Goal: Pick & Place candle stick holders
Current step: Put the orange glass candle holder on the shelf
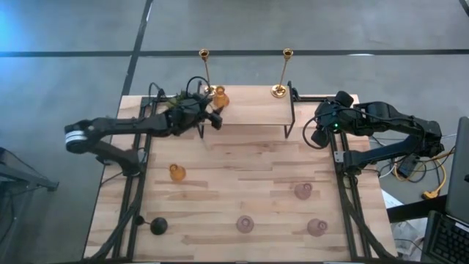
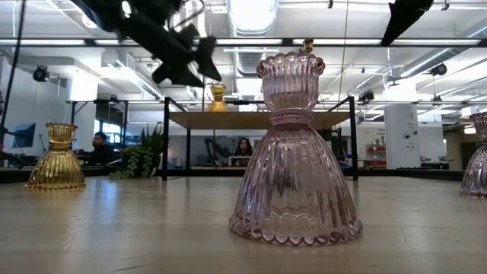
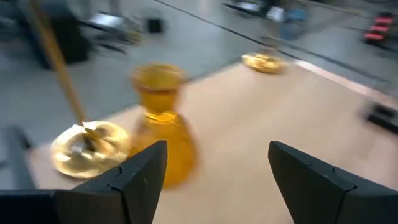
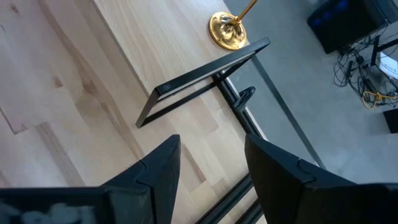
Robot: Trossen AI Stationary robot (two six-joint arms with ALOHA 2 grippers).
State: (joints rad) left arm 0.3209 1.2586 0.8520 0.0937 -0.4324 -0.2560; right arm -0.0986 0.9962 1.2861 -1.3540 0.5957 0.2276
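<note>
An amber glass holder (image 1: 220, 97) stands on the raised wooden shelf (image 1: 253, 110) next to a tall brass stick (image 1: 207, 86). A second brass stick (image 1: 279, 88) stands at the shelf's right end. My left gripper (image 1: 215, 116) is open and empty, just on the near side of the amber holder (image 3: 163, 124). My right gripper (image 1: 317, 134) is open and empty beside the shelf's right end. On the table stand another amber holder (image 1: 176, 173), three pink holders (image 1: 303, 191) (image 1: 245, 224) (image 1: 316, 227) and a black stemmed one (image 1: 158, 225).
The shelf stands on a black metal frame (image 4: 205, 74) at the table's far side. A green potted plant (image 2: 141, 160) sits at the far left, partly under my left arm. A pink holder (image 2: 295, 152) fills the low view. People sit in the room beyond.
</note>
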